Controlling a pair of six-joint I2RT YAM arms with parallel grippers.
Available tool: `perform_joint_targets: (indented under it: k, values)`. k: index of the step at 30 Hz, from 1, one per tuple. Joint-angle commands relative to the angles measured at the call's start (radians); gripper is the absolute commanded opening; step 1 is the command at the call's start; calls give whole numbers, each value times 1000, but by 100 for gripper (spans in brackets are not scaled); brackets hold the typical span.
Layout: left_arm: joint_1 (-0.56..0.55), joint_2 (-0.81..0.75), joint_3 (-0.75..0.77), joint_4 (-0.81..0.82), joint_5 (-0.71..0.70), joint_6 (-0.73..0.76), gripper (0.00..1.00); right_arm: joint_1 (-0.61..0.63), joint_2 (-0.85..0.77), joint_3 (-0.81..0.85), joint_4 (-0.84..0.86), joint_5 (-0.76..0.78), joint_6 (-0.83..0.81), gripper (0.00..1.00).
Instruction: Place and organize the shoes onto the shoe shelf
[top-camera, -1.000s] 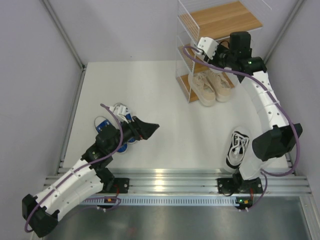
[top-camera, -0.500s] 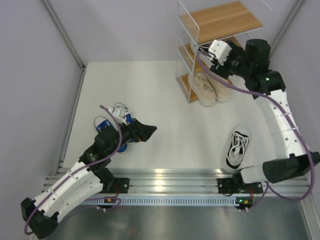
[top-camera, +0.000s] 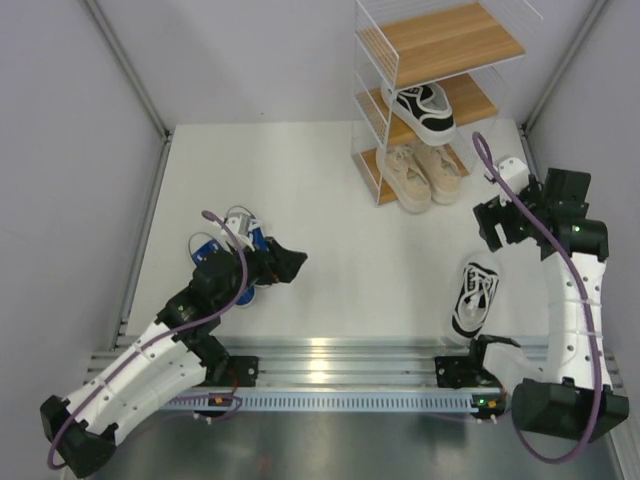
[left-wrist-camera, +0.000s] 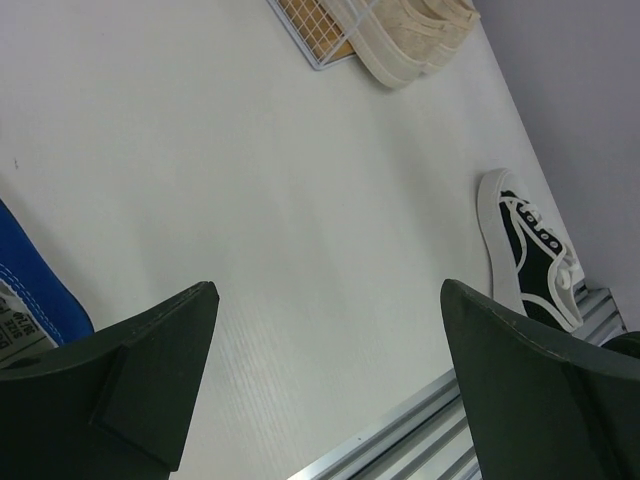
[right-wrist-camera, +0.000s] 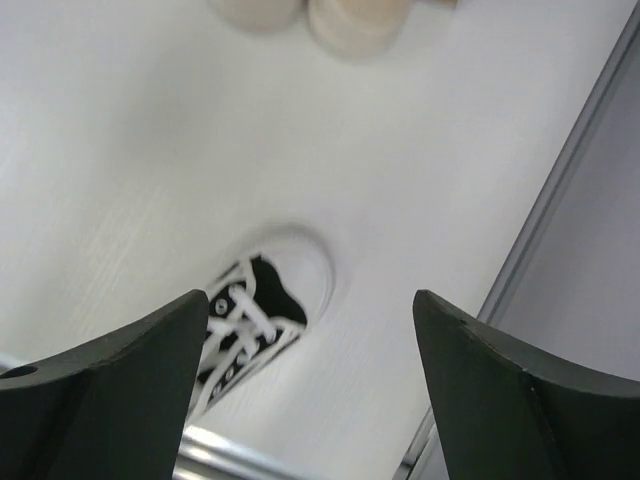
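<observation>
Shoe shelf (top-camera: 440, 40) stands at the far right of the table (top-camera: 300, 170). Beige pair (top-camera: 425, 172) occupies the bottom tier. First black shoe (top-camera: 422, 108) lies on the middle tier. Second black shoe (top-camera: 474, 297) lies on the table, near right, close to the right gripper (top-camera: 497, 225), whose jaws are spread and empty. Blue shoes (top-camera: 235, 235) lie near left, partly under the left arm. Left gripper (top-camera: 290, 262) jaws are spread and empty
</observation>
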Motion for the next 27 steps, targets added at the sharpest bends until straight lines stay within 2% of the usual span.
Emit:
perform_joint_targets:
  k: [1,6,12,18,20,21,23,24,27]
  values:
    - [6,36,12,27,11,25,98,-105,5,-65,-265,42,-67,85]
    - [4,51,-22,89,54,22,98,-136,-10,-192,-335,124,-127,89]
    - [6,56,-52,133,103,3,98,-134,59,-351,-227,148,-85,88]
    - [6,59,-94,207,131,-38,98,-127,161,-396,-82,157,-31,76]
    - [6,66,-118,251,150,-70,98,-107,213,-398,-53,161,-12,68]
    - [6,74,-125,266,157,-84,98,-102,230,-398,-27,168,-9,54]
    - [6,83,-146,322,186,-110,98,-98,264,-401,-4,181,-6,34]
    - [6,94,-155,343,192,-139,98,-96,284,-401,11,180,-6,19]
    - [6,109,-180,400,210,-176,98,-98,281,-395,17,162,-11,1]
